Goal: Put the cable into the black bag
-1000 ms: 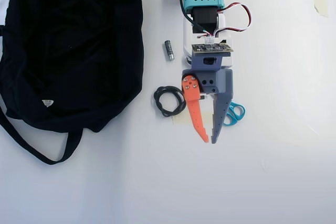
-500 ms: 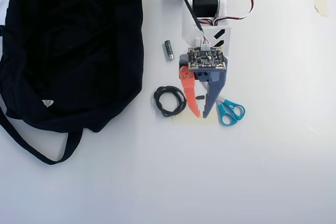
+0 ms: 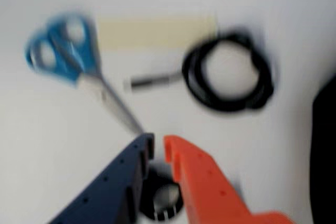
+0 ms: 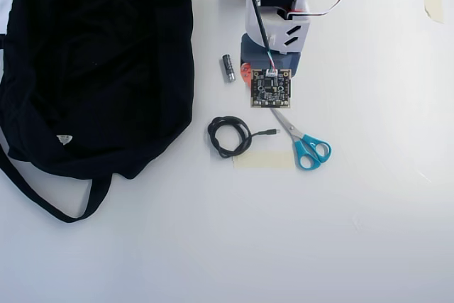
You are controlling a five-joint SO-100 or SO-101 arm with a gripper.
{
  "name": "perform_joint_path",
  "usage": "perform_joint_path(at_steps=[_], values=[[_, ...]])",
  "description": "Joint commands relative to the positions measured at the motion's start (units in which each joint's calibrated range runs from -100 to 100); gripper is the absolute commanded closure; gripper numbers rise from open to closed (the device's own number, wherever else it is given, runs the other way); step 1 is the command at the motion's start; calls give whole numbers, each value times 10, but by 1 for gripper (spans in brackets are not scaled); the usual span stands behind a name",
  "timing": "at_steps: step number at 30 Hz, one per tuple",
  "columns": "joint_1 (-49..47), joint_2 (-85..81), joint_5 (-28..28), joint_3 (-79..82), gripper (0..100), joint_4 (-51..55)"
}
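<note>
The cable [image 4: 229, 136] lies coiled on the white table, its short end with the plug [image 4: 268, 133] pointing right. In the wrist view the blurred cable [image 3: 227, 106] sits at upper right and its plug [image 3: 152, 81] left of it. The black bag [image 4: 92, 69] fills the overhead view's left side; its edge [image 3: 326, 150] shows at the wrist view's right. My gripper [image 3: 158, 142], blue and orange fingers, is shut with only a thin slit and holds nothing. It hangs short of the cable. From overhead the wrist board [image 4: 269, 89] hides the fingertips.
Blue-handled scissors [image 4: 306, 145] lie right of the cable. A strip of tape [image 4: 264, 160] is below it. A small battery [image 4: 228, 67] lies above the cable. A black round object [image 3: 160, 203] shows under the fingers. The bag's strap [image 4: 50, 204] loops at lower left.
The arm has drawn back toward the top of the overhead view and tipped its wrist down. The jaws have narrowed from open to almost touching. Plug and scissor blades are now uncovered.
</note>
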Motion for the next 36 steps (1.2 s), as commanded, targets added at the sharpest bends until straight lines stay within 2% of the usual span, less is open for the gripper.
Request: perform_joint_path(at_steps=[1, 10, 14, 20, 27, 36], values=[[6, -33, 22, -6, 98, 42], [8, -32, 36, -10, 98, 37], [22, -23, 93, -7, 98, 36], [29, -21, 91, -6, 98, -16], [33, -20, 124, -6, 85, -37], [50, 43, 174, -21, 80, -37]])
